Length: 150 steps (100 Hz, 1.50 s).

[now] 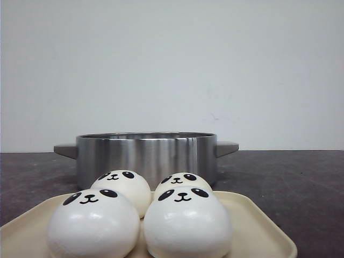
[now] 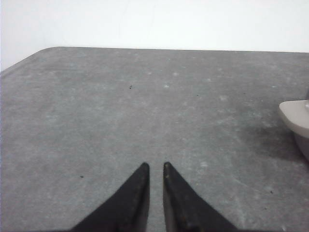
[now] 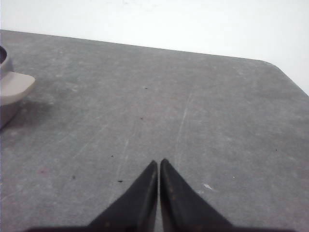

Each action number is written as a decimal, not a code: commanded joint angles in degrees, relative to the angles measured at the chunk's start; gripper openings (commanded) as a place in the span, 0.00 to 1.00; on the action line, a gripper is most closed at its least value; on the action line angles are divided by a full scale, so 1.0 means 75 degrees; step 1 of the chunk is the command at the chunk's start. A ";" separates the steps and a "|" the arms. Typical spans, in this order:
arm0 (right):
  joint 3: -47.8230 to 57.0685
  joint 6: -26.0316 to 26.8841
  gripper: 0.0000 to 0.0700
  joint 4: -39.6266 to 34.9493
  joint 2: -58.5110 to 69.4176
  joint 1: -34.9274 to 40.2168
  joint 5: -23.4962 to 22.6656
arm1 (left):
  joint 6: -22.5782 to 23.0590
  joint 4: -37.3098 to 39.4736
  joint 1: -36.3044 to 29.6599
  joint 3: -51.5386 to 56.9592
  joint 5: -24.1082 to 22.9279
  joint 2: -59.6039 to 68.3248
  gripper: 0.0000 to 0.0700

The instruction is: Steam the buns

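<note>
Front view: four panda-faced buns (image 1: 138,215) sit clustered on a cream tray (image 1: 258,226) before a steel pot (image 1: 146,156) on the dark table (image 1: 301,183). Left gripper (image 2: 156,166) and right gripper (image 3: 159,161) both hold nothing, jaws nearly together.

Soft, even light fills all three views. The glossy buns (image 1: 185,220) show faint highlights, and the steel pot (image 1: 146,157) carries broad vertical reflections. The pot handle casts a soft shadow on the bench (image 3: 203,111). The nearest buns look slightly soft-focused.
</note>
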 commanded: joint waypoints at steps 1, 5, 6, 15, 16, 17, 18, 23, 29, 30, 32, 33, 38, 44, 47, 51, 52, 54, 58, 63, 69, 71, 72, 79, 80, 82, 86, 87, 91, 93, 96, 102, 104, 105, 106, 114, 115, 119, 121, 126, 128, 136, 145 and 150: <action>-0.0017 0.0058 0.01 0.0079 0.0009 0.0023 -0.0003 | -0.0181 -0.0015 0.0015 -0.0140 0.0012 -0.0009 0.00; -0.0017 0.0061 0.01 0.0079 0.0009 0.0023 -0.0003 | -0.0213 -0.0015 0.0015 -0.0140 0.0009 -0.0009 0.00; -0.0017 0.0061 0.01 0.0079 0.0009 0.0023 -0.0003 | -0.0213 -0.0017 0.0015 -0.0140 0.0009 -0.0009 0.00; -0.0017 0.0064 0.01 0.0087 0.0009 0.0023 -0.0006 | -0.0373 -0.0015 0.0012 -0.0140 0.0017 -0.0009 0.00; -0.0017 0.0064 0.01 0.0090 0.0009 0.0023 -0.0006 | -0.0434 -0.0017 0.0009 -0.0140 0.0023 -0.0009 0.00; -0.0017 0.0064 0.01 0.0090 0.0009 0.0023 -0.0009 | -0.0522 -0.0015 0.0006 -0.0140 0.0041 -0.0009 0.00; -0.0017 0.0064 0.01 0.0093 0.0009 0.0023 -0.0009 | -0.0632 -0.0015 0.0006 -0.0140 0.0058 -0.0009 0.00; -0.0017 0.0076 0.01 0.0099 0.0009 0.0023 -0.0009 | -0.1466 -0.0029 0.0000 -0.0140 0.0280 -0.0009 0.00; -0.0017 0.0265 0.01 0.0117 0.0009 0.0023 -0.0020 | -0.2617 -0.0044 0.0000 -0.0137 0.0557 -0.0009 0.00; -0.0017 0.0323 0.01 0.0125 0.0009 0.0023 -0.0026 | -0.2804 -0.0044 0.0000 -0.0134 0.0612 -0.0009 0.00; -0.0017 0.0472 0.01 0.0140 0.0009 0.0023 -0.0041 | -0.3156 -0.0052 0.0000 -0.0125 0.0761 -0.0009 0.00; -0.0017 0.0568 0.01 0.0149 0.0009 0.0023 -0.0050 | -0.3314 -0.0058 0.0000 -0.0119 0.0842 -0.0009 0.00; -0.0017 0.1032 0.01 0.0236 0.0009 0.0023 -0.0099 | -0.3931 -0.0067 0.0000 -0.0064 0.1271 -0.0009 0.00; -0.0015 0.1734 0.01 0.0364 0.0009 0.0023 -0.0213 | -0.4389 -0.0052 0.0000 0.0015 0.1845 -0.0009 0.00; -0.0012 0.2145 0.01 0.0434 0.0009 0.0023 -0.0370 | -0.4424 -0.0044 0.0000 0.0055 0.2087 -0.0009 0.00; -0.0003 0.2742 0.01 0.0554 0.0009 0.0023 -0.0632 | -0.4581 -0.0035 0.0000 0.0108 0.2425 -0.0009 0.00; 0.0003 0.2891 0.01 0.0589 0.0009 0.0023 -0.0694 | -0.4651 -0.0029 0.0000 0.0122 0.2495 -0.0009 0.00; 0.0015 0.3188 0.01 0.0650 0.0009 0.0023 -0.0845 | -0.4814 -0.0009 0.0000 0.0149 0.2600 -0.0009 0.00; 0.0020 0.3704 0.01 0.0930 0.0009 0.0023 -0.1058 | -0.5144 0.0087 0.0000 0.0187 0.2841 -0.0009 0.00; 0.0044 0.4208 0.01 0.1422 0.0012 0.0026 -0.1221 | -0.5458 0.0315 0.0000 0.0233 0.3375 -0.0009 0.00; 0.0248 0.4628 0.01 0.1926 0.0012 0.0023 -0.1600 | -0.5508 0.0309 0.0000 0.0469 0.3911 -0.0003 0.01; 0.0402 0.4663 0.01 0.1985 0.0012 0.0023 -0.1670 | -0.5447 0.0210 0.0000 0.0597 0.4007 0.0017 0.01; 0.0493 0.4660 0.01 0.1979 0.0012 0.0026 -0.1693 | -0.5391 0.0134 0.0000 0.0670 0.4045 0.0029 0.01; 0.1314 0.4418 0.01 0.1565 0.0032 0.0032 -0.1743 | -0.4820 -0.0743 0.0000 0.1335 0.4121 0.0125 0.01; 0.1454 0.4357 0.01 0.1460 0.0052 0.0032 -0.1743 | -0.4724 -0.0883 0.0000 0.1437 0.4106 0.0143 0.01; 0.1749 0.4179 0.00 0.1236 0.0111 0.0032 -0.1740 | -0.4488 -0.1183 0.0000 0.1667 0.4045 0.0195 0.01; 0.2369 0.3692 0.00 0.0723 0.0277 0.0029 -0.1717 | -0.4016 -0.1722 0.0000 0.2154 0.3899 0.0347 0.01; 0.2518 0.3570 0.00 0.0595 0.0321 0.0029 -0.1717 | -0.3896 -0.1827 0.0000 0.2279 0.3879 0.0399 0.01; 0.3136 0.3031 0.00 0.0085 0.0557 0.0026 -0.1719 | -0.3503 -0.2116 0.0000 0.2763 0.3876 0.0644 0.01; 0.3427 0.2780 0.00 -0.0125 0.0705 0.0023 -0.1731 | -0.3378 -0.2194 0.0000 0.3002 0.3908 0.0784 0.01; 0.3838 0.2465 0.00 -0.0382 0.0959 0.0026 -0.1784 | -0.3281 -0.2232 0.0000 0.3357 0.4033 0.1023 0.01; 0.4549 0.2072 0.00 -0.0697 0.1492 0.0076 -0.2063 | -0.3357 -0.2124 0.0000 0.4097 0.4278 0.1614 0.01; 0.4744 0.2017 0.00 -0.0746 0.1652 0.0096 -0.2157 | -0.3354 -0.2046 0.0000 0.4348 0.4366 0.1833 0.01; 0.4838 0.1999 0.00 -0.0761 0.1734 0.0108 -0.2200 | -0.3351 -0.2008 0.0000 0.4470 0.4409 0.1944 0.01; 0.4928 0.1982 0.00 -0.0769 0.1816 0.0117 -0.2244 | -0.3343 -0.1964 0.0000 0.4596 0.4450 0.2057 0.01; 0.5537 0.1897 0.00 -0.0749 0.2460 0.0169 -0.2626 | -0.3130 -0.1760 0.0000 0.5575 0.4642 0.2964 0.01; 0.5598 0.1886 0.00 -0.0743 0.2541 0.0175 -0.2669 | -0.3089 -0.1760 0.0000 0.5697 0.4654 0.3077 0.01; 0.5829 0.1853 0.00 -0.0726 0.2871 0.0181 -0.2827 | -0.2900 -0.1792 0.0000 0.6152 0.4724 0.3509 0.01; 0.5931 0.1856 0.00 -0.0726 0.3034 0.0181 -0.2862 | -0.2815 -0.1830 0.0000 0.6368 0.4744 0.3716 0.01; 0.6140 0.1856 0.00 -0.0726 0.3401 0.0181 -0.2891 | -0.2693 -0.1944 0.0000 0.6843 0.4835 0.4182 0.01; 0.6202 0.1859 0.00 -0.0723 0.3529 0.0181 -0.2891 | -0.2699 -0.1970 0.0000 0.7000 0.4922 0.4342 0.03; 0.6356 0.1894 0.03 -0.0638 0.3917 0.0181 -0.3045 | -0.2693 -0.1979 -0.0026 0.7455 0.5409 0.4820 0.23; 0.6365 0.2209 0.47 -0.0356 0.4185 0.0184 -0.3459 | -0.2716 -0.1871 -0.0137 0.7600 0.5610 0.5085 0.70; 0.6365 0.2463 0.81 -0.0318 0.4284 0.0189 -0.3654 | -0.2716 -0.1938 -0.0204 0.7600 0.5607 0.5161 0.90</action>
